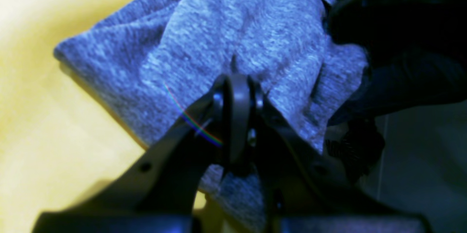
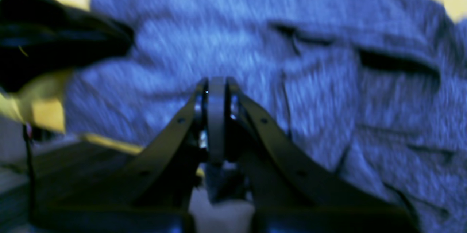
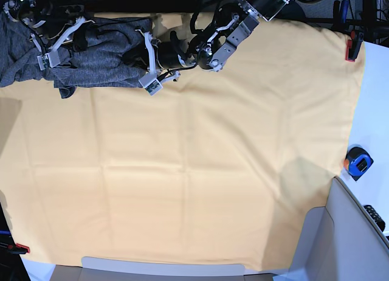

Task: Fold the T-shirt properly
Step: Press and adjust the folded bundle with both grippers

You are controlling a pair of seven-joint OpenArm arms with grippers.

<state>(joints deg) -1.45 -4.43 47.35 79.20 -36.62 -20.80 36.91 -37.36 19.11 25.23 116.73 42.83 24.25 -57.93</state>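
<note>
1. Shirt first: we see the T-shirt (image 3: 91, 59) bunched in a rumpled heap at the far left corner of the yellow-orange table cloth (image 3: 194, 183), part of it trailing off the left edge.
2. We read its fabric as heathered dark grey, thin and creased; in the right wrist view the T-shirt (image 2: 255, 43) fills most of the frame with folds and dark slits between layers.
3. In the left wrist view the T-shirt (image 1: 233, 35) lies on the cloth with one rounded corner pointing left.
4. We find the left gripper (image 1: 237, 79) with its jaws pressed together, tips touching the fabric; a small pucker rises just beyond them, so it appears to pinch the T-shirt.
5. In the base view the left gripper (image 3: 146, 59) sits at the right end of the heap.
6. The right gripper (image 2: 216, 81) also has its jaws pressed together over the fabric; we cannot tell whether cloth is caught between them.
7. In the base view the right gripper (image 3: 51, 47) lies over the left part of the heap.
8. A tape measure (image 3: 357, 162) rests on the white table (image 3: 374, 111) to the right of the cloth.
9. Red clamps (image 3: 351, 50) hold the cloth at its far right and near left corners.
</note>
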